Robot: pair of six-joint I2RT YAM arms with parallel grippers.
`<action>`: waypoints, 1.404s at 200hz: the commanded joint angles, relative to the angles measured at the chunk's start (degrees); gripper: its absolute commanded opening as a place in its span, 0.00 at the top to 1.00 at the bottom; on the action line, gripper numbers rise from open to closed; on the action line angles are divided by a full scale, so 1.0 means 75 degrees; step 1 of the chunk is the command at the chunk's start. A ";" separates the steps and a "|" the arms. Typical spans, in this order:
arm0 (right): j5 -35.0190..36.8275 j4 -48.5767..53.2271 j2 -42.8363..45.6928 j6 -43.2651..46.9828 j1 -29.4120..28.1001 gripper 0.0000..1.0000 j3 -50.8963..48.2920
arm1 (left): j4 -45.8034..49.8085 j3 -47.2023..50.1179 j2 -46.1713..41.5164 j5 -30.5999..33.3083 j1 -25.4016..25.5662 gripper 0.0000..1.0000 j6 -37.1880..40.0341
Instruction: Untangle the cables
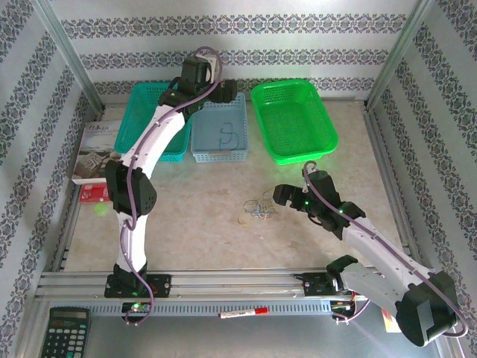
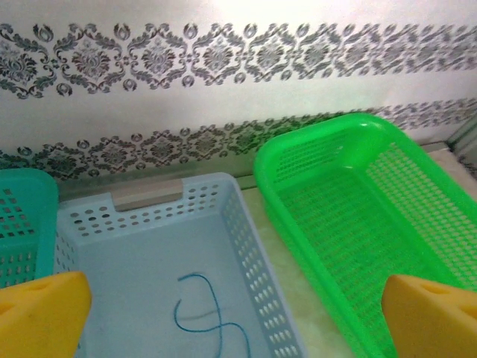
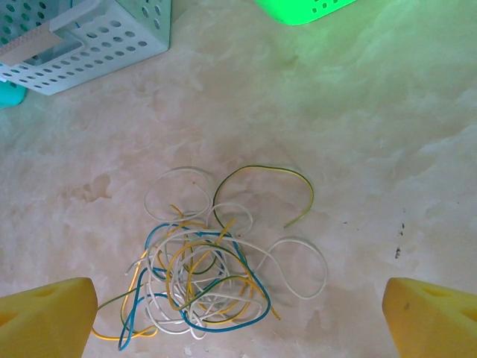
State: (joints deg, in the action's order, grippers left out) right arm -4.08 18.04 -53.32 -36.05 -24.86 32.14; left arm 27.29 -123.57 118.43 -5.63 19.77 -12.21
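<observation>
Counter [image 1: 201,239]: pale, marbled surface. Three perforated plastic baskets stand along the far edge. The teal basket [image 1: 149,88] is at left, the light blue basket [image 1: 218,153] close beside it, and the green basket [image 1: 302,155] a little apart at right. A printed booklet [image 1: 95,153] lies left of the teal basket, with a red packet [image 1: 95,194] just nearer. At the near edge are a metal rail [image 1: 223,280], a calculator [image 1: 64,333] at left, and a red-capped marker [image 1: 244,313].

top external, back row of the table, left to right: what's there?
printed booklet → teal basket → light blue basket, with a single cable inside → green basket
</observation>
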 commanded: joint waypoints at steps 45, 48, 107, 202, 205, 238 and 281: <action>-0.0988 -0.0077 -0.0168 -0.0093 0.0040 0.11 -0.0005 | -0.1142 0.3854 -0.3117 -0.1580 0.0008 0.00 -0.1735; -0.1035 -0.0084 -0.0211 -0.0130 0.0039 0.12 -0.0018 | -0.1213 0.4092 -0.3263 -0.1609 0.0013 0.00 -0.1823; -0.1167 -0.1015 -0.1210 -0.0745 -0.0751 0.23 -0.0281 | -0.1986 0.7793 -0.5922 -0.1794 0.0312 0.00 -0.3102; -0.0946 -0.0883 -0.2562 -0.0482 -0.2235 0.30 0.1290 | -0.2409 0.9386 -0.7040 -0.1617 0.0366 0.00 -0.3743; -0.0885 -0.0778 -0.2483 -0.0443 -0.2230 0.30 0.1309 | -0.2448 0.9417 -0.7061 -0.1598 0.0364 0.00 -0.3771; -0.0147 0.0913 -0.2010 0.0265 -0.2279 0.30 0.1882 | -0.2714 0.9640 -0.7083 -0.1657 0.0367 0.00 -0.3925; 0.0729 0.2066 -0.2174 0.1114 -0.2451 0.33 0.2402 | -0.2556 0.9775 -0.7402 -0.1286 0.0354 0.00 -0.3872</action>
State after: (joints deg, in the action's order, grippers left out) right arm -4.23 24.99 -68.79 -32.91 -42.57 48.18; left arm 10.52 -51.18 65.76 -17.45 21.80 -40.62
